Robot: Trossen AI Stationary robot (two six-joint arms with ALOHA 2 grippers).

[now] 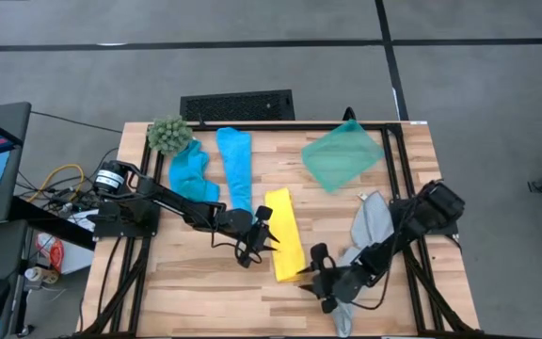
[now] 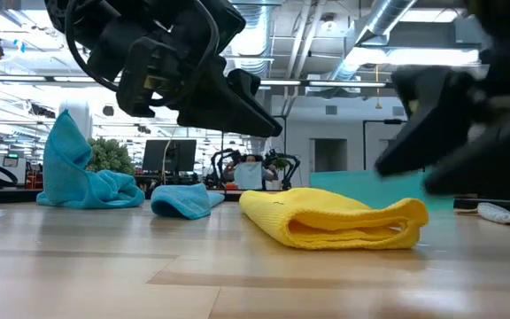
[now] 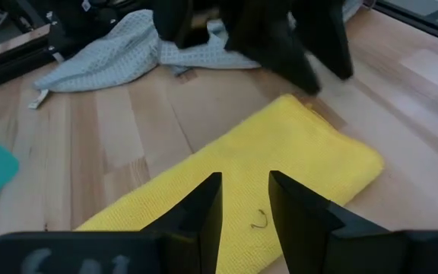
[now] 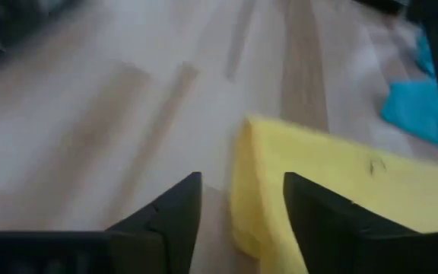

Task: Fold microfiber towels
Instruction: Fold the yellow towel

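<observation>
Your left end effector (image 1: 263, 229) and right end effector (image 1: 316, 275) both hover with fingers apart beside the folded yellow towel (image 1: 285, 233) on the counter (image 1: 205, 273).

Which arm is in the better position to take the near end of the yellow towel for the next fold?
Probably the right. The right gripper is open at the near end of the yellow towel. The left gripper, also open, sits beside the towel's middle.
</observation>
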